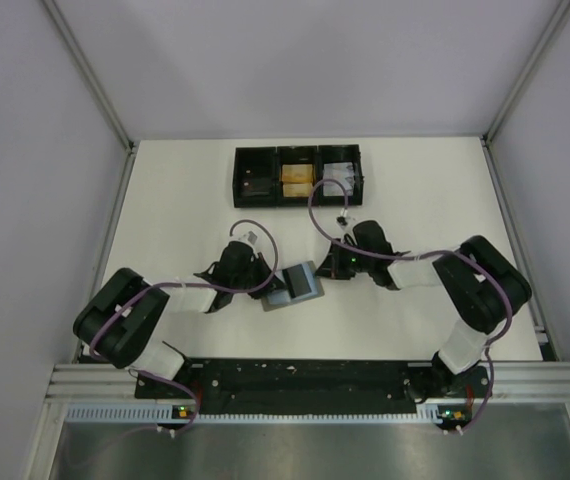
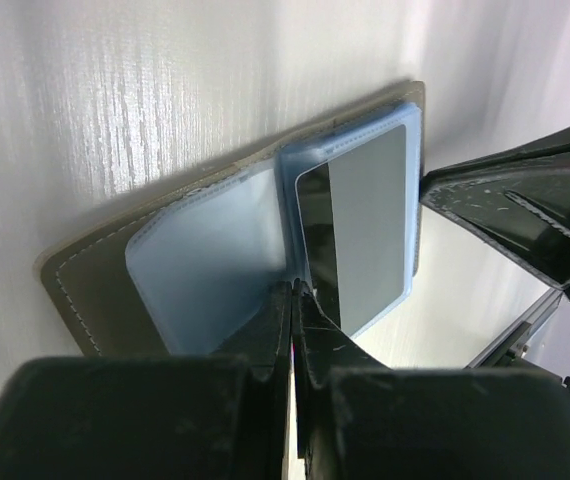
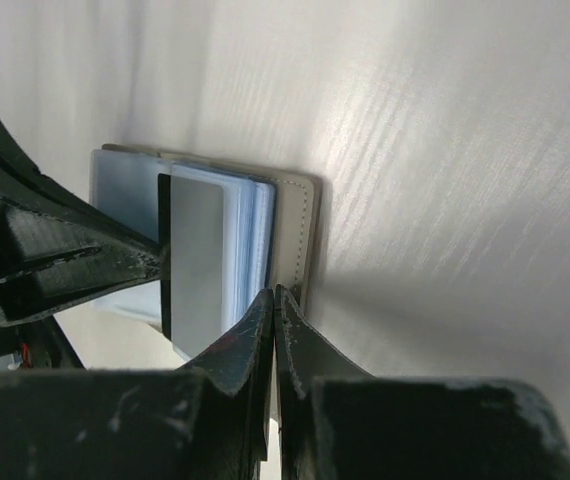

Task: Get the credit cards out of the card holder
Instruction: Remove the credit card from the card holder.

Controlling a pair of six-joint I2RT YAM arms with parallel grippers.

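Left gripper (image 2: 293,292) tight on open card holder (image 2: 85,280), right gripper (image 3: 273,296) together beside; 3-compartment tray (image 1: 278,176) behind

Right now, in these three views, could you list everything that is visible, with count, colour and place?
card holder: one, grey outside, light blue inside, open on the table between the grippers
credit card: one visible, silvery grey with black stripe, in the holder's blue sleeve
tray: one, black, three compartments, far side of the table
table: one, white, under everything
left gripper: one, black, fingers closed at the holder's fold
right gripper: one, black, fingers closed at the holder's edge
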